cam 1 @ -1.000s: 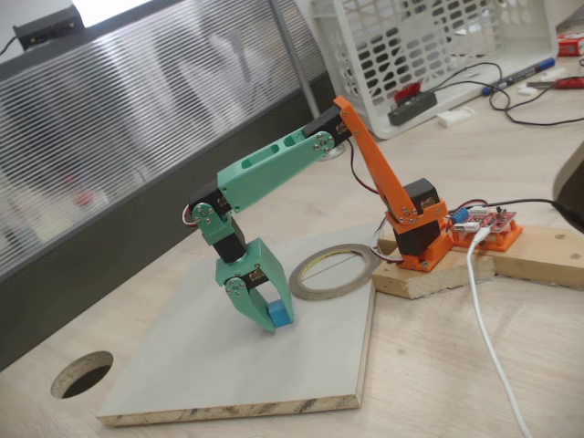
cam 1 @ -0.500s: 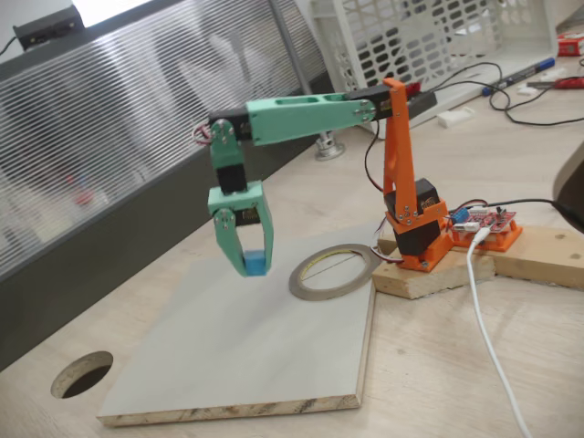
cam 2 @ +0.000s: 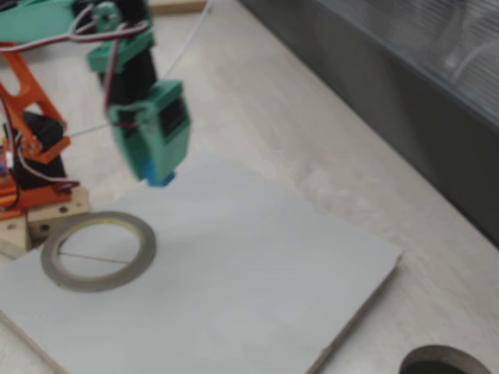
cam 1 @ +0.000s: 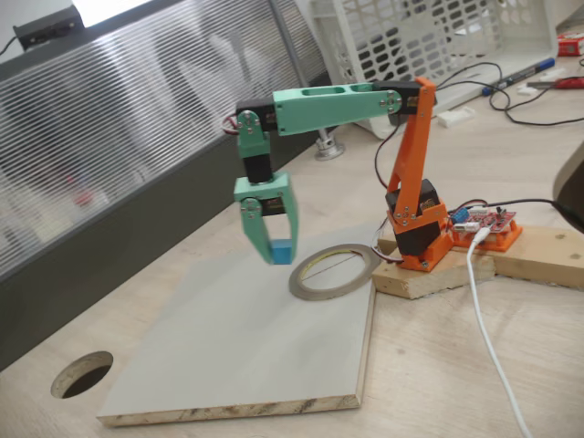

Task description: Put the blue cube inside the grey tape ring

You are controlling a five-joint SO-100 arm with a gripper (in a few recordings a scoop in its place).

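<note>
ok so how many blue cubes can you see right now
1. The blue cube is held in the gripper, lifted above the grey board, beside the grey tape ring.

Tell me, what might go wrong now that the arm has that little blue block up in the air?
The blue cube sits at the very tips of the green fingers, so it might slip out. It hangs above the white board, not yet over the grey tape ring; released too early, it would likely land outside. Dropped from this height, it could also bounce out.
</note>
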